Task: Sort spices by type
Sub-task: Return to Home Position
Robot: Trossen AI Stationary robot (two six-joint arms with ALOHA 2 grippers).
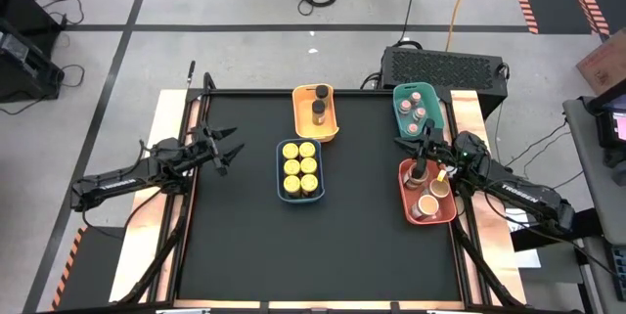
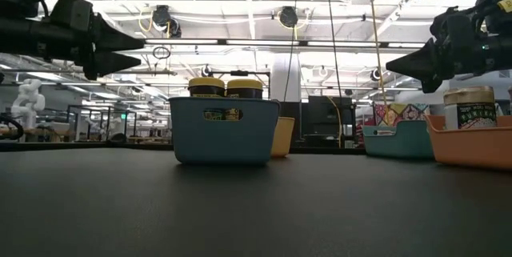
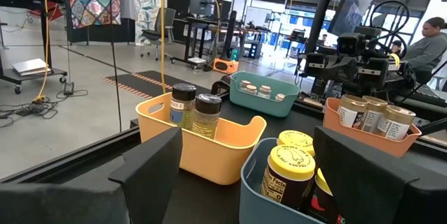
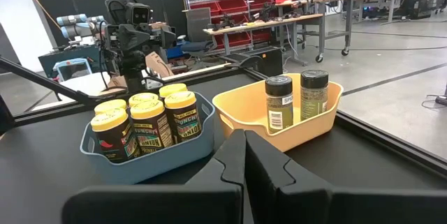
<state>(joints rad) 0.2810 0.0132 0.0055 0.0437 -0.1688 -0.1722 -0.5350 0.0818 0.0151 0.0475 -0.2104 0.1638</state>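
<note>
The spices stand sorted in four trays. Several yellow-lidded jars [image 1: 299,167] fill the blue tray [image 1: 281,171]. Two dark-lidded jars [image 1: 318,105] are in the yellow tray [image 1: 331,126]. Pinkish-lidded jars [image 1: 416,107] sit in the green tray [image 1: 400,107]. Tan-lidded jars stand in the red tray [image 1: 405,189]. My left gripper [image 1: 235,146] hangs open above the table, left of the blue tray. My right gripper [image 1: 398,140] is shut and empty, raised between the green and red trays.
The black tabletop [image 1: 323,255] stretches wide in front of the trays. In the low view both grippers [image 2: 120,45] [image 2: 400,63] hang well above the surface. A grey box [image 1: 445,65] stands behind the far edge. A person [image 3: 429,42] sits beyond the table's right side.
</note>
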